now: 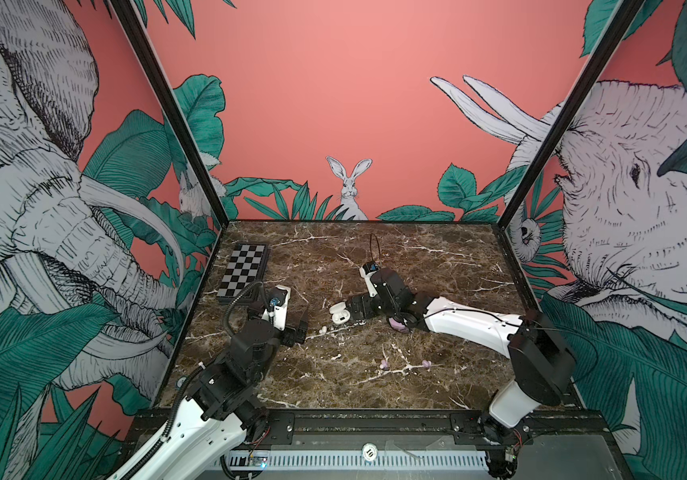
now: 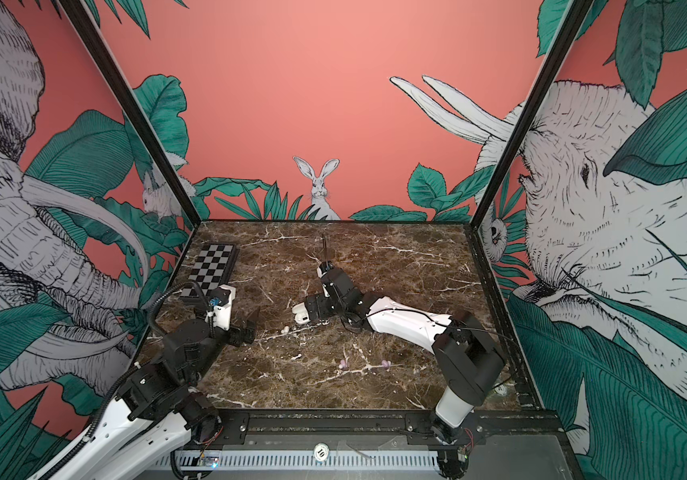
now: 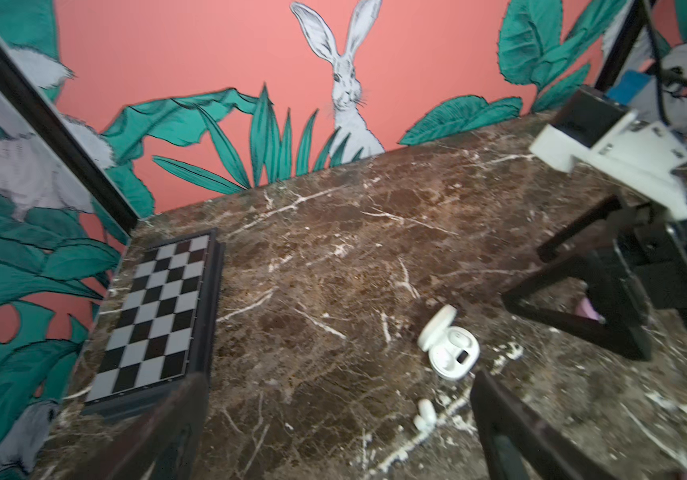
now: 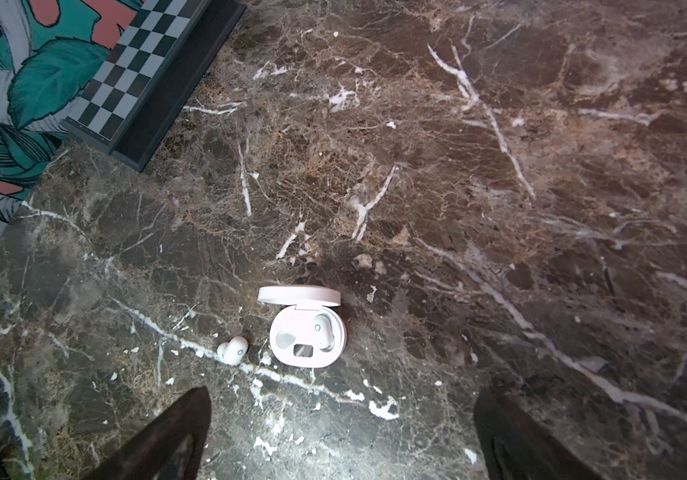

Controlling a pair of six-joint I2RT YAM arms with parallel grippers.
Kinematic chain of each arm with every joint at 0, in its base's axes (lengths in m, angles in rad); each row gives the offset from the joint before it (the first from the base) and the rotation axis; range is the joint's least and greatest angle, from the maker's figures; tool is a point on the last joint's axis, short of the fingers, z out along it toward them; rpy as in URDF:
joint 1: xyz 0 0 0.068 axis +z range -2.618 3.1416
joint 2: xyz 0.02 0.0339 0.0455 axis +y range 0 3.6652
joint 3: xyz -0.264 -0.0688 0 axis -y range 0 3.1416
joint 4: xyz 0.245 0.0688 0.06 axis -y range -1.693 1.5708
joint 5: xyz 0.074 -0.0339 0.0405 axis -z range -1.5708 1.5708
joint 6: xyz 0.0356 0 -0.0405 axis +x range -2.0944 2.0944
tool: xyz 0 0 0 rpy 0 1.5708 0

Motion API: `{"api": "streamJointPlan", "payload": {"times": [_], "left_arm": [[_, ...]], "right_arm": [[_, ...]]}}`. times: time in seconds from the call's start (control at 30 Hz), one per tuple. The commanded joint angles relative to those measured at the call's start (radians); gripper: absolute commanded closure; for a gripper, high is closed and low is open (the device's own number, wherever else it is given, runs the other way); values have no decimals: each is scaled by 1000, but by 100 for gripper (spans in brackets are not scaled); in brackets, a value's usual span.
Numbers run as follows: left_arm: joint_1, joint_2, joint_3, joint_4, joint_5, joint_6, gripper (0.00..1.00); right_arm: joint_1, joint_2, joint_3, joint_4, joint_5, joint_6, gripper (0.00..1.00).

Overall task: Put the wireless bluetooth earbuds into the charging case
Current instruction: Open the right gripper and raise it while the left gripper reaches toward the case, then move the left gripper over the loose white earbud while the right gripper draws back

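Right gripper [image 4: 342,392] hung spread and empty above the open white case [image 4: 280,356], one white bud [image 4: 324,330] seated inside. Left gripper [image 3: 337,376] was spread too. The loose white bud [image 4: 232,350] lay just beside the case; probably light and slippery, so pinch its rounded sides.

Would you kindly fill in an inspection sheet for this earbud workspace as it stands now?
Surface: brown veined marble tabletop, no spills seen.
Job's things: open white pebble-shaped charging case with one seated white earbud, other socket empty; loose white earbud beside it; two lilac earbuds loose nearer the front edge; lilac case partly hidden under the right arm.
Clutter: black-and-grey checkered chessboard at the back left.
Grippers: left gripper jaws open, empty; right gripper jaws open, empty, white case just ahead.
Cables: black ribbed hose along the left arm; thin black wire loop above the right wrist.
Surroundings: pink jungle-print walls, black frame posts.
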Motion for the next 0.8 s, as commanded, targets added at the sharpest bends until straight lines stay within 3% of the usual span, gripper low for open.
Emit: {"api": "streamJointPlan", "payload": {"times": [0.0,0.17,0.27,0.4,0.77], "left_arm": [[4,83,61,-120,146,-96,1],[-2,216,112,-271,235,-273,1],[-2,237,75,-237,299,-320,1],[-2,268,27,-158,301,-389,1],[-5,539,36,-27,341,-393,8]], "right_arm": [[5,-53,-56,2,6,37,2],[5,-110,-103,-22,43,64,2],[5,-133,-114,-33,47,57,2],[4,-136,-94,-65,27,27,2],[2,-274,-138,-135,152,-31,2]]}}
